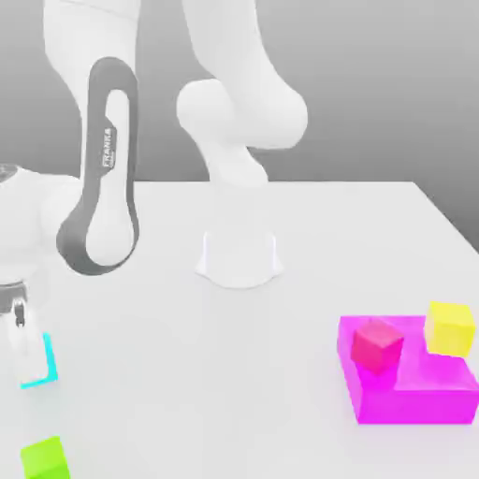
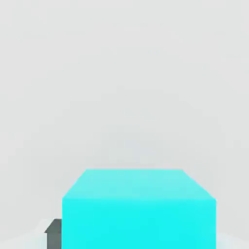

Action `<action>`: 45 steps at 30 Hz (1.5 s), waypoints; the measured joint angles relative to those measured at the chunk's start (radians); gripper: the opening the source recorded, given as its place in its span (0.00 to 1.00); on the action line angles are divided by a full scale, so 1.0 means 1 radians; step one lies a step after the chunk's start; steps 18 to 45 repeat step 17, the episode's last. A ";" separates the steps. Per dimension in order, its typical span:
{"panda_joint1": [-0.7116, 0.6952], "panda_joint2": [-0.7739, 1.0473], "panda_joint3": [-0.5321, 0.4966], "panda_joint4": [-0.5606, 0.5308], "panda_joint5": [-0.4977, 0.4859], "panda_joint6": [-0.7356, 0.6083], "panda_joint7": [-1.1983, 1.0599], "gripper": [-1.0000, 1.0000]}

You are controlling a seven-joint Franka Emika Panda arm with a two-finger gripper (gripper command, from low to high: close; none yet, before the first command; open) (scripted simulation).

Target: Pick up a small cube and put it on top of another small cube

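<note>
exterior view: gripper (image 1: pixel 34 367) at 8 o'clock of frame, clenched on the cyan cube (image 1: pixel 50 363), which is partly hidden by a finger. lime-green cube (image 1: pixel 45 459) at 6 o'clock from it, apart. magenta block (image 1: pixel 416 405) at 4 o'clock of frame, red cube (image 1: pixel 377 346) and yellow cube (image 1: pixel 449 329) on it.

hand view: cyan cube large, dark finger part (image 2: pixel 54 235) against one side.

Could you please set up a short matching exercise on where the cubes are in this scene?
Things:
1. Cyan cube
2. Lime-green cube
3. Yellow cube
4. Red cube

Places:
A. On the magenta block, at the exterior view's far right
B. At the end effector
C. At the exterior view's bottom edge
D. On the magenta block, left of another cube in the exterior view

Pairs: 1-B, 2-C, 3-A, 4-D
</note>
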 joint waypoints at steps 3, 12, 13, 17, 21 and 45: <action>0.052 -0.008 0.009 0.073 -0.028 -0.079 0.085 0.00; 0.190 0.131 0.080 0.324 -0.045 -0.189 0.300 0.00; 0.188 0.166 0.086 0.328 -0.039 -0.159 0.298 0.00; 0.186 0.190 0.090 0.331 -0.034 -0.137 0.295 1.00; 0.186 0.190 0.090 0.331 -0.034 -0.137 0.295 1.00; 0.186 0.190 0.090 0.331 -0.034 -0.137 0.295 1.00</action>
